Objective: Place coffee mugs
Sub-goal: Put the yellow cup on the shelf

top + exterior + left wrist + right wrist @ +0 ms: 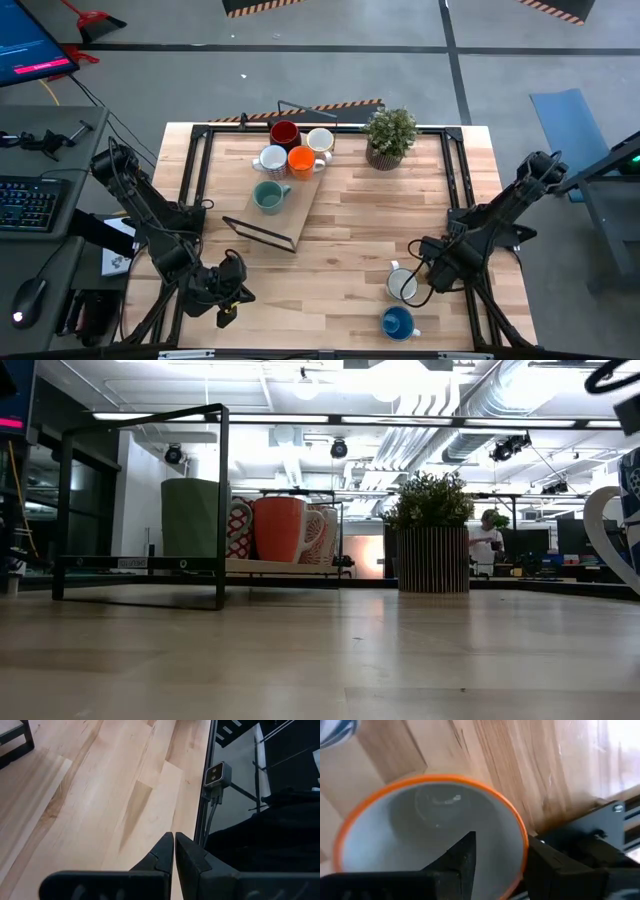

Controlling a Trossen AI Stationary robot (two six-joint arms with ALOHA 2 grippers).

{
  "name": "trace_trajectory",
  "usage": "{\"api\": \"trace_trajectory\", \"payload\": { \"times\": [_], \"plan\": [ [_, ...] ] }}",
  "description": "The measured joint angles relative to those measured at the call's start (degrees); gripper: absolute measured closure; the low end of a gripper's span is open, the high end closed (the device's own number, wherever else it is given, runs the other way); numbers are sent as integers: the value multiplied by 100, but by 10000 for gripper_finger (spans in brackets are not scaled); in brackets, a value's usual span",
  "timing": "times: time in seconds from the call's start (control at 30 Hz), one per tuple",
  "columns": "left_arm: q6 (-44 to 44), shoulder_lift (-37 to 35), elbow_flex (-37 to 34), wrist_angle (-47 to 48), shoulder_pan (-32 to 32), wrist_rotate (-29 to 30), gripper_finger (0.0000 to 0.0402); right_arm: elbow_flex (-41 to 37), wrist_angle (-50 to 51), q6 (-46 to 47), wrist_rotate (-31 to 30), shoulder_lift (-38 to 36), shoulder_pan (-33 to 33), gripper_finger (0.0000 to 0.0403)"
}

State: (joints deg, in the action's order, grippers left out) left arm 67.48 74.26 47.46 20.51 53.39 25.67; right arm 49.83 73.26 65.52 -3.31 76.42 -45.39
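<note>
The right gripper (497, 865) straddles the orange rim of a white mug (402, 284), one finger inside and one outside, near the table's (350, 240) front right; a blue mug (397, 322) stands just beside it; the left gripper (174, 851), pressed together, waits at the front left; five mugs sit on a wooden tray (300, 205) beside a potted plant (389, 136); a bright open workshop lies beyond.

I am viewing a pale wood table (340, 250) carrying: a board (296, 205) with five mugs (290, 158); potted plant (389, 138); white mug (403, 285) and blue mug (397, 322) standing near the right front.
</note>
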Motion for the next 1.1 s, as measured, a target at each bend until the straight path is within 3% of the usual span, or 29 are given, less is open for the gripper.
{"api": "trace_trajectory", "payload": {
  "times": [0.3,0.53,0.93,1.1],
  "plan": [
    [-2,0,0,-22,0,2,394,-302,-493,108,-4,0,0,284],
    [-7,0,0,-17,0,35,394,-302,-562,166,-364,0,72,288],
    [-20,0,0,-13,0,41,394,-270,-575,0,-819,-26,594,387],
    [-19,0,0,-9,0,48,394,-276,-646,15,-940,-22,835,394]
  ]
}}
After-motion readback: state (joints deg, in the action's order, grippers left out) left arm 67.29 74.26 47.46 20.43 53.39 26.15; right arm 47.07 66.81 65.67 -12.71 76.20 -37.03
